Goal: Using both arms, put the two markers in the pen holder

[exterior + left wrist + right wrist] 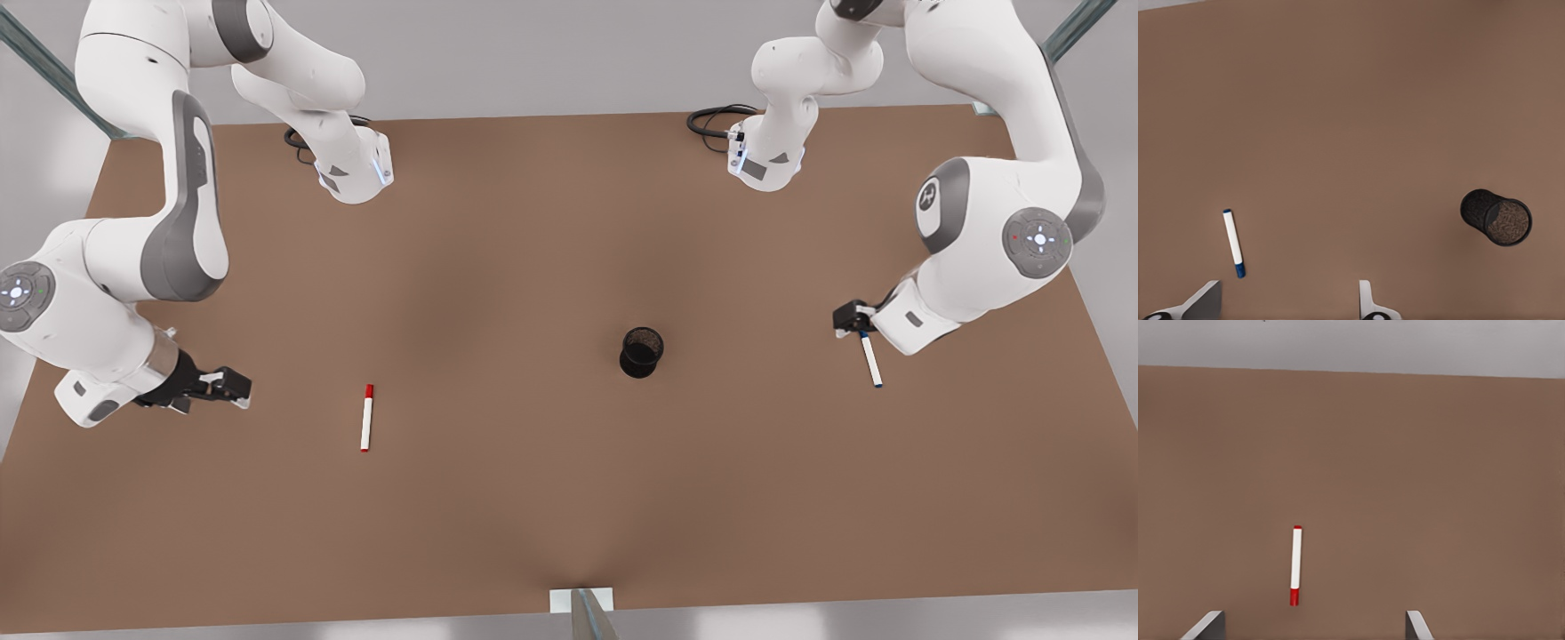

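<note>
On the table (533, 222) the holder (642, 351) stands empty, the left gripper (855, 322) wide over the blue marker (871, 358), the right gripper (233, 388) wide beside the red marker (366, 418); both slim barrels may roll from off-centre grasps.

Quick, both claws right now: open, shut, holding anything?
Left claw: open, holding nothing, by the blue marker.
Right claw: open, holding nothing, short of the red marker.
</note>
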`<state>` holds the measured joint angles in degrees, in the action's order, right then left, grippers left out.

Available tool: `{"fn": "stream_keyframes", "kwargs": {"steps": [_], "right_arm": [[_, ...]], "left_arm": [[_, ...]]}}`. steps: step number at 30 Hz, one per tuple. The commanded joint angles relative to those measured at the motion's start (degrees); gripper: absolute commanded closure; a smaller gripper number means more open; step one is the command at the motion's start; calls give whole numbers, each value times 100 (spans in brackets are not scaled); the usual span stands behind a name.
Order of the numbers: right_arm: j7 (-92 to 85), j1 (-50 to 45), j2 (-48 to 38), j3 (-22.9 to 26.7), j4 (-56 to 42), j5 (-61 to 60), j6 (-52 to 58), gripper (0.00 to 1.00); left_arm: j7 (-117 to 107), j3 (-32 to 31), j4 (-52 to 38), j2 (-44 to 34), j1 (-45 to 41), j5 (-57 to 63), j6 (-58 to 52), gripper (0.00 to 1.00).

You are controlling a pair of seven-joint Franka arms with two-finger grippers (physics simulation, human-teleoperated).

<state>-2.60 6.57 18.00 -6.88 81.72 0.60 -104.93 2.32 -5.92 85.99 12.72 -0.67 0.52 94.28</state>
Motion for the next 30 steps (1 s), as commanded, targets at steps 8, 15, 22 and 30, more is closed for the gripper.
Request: {"fn": "stream_keyframes", "kwargs": {"steps": [8, 15, 22, 30], "right_arm": [[-144, 55, 204, 20, 2, -7, -221, 0], [-215, 152, 213, 29, 46, 19, -221, 0], [118, 231, 951, -24, 547, 318, -1108, 0], [946, -129, 1610, -50, 1065, 485, -1749, 0]], "left_arm": [[1042, 1093, 875, 1065, 444, -482, 2516, 0], [1816, 1129, 1895, 1778, 875, -589, 4265, 0], [2915, 1129, 3134, 1628, 972, -589, 5812, 0], [3134, 1120, 3170, 1698, 954, -589, 5821, 0]]}}
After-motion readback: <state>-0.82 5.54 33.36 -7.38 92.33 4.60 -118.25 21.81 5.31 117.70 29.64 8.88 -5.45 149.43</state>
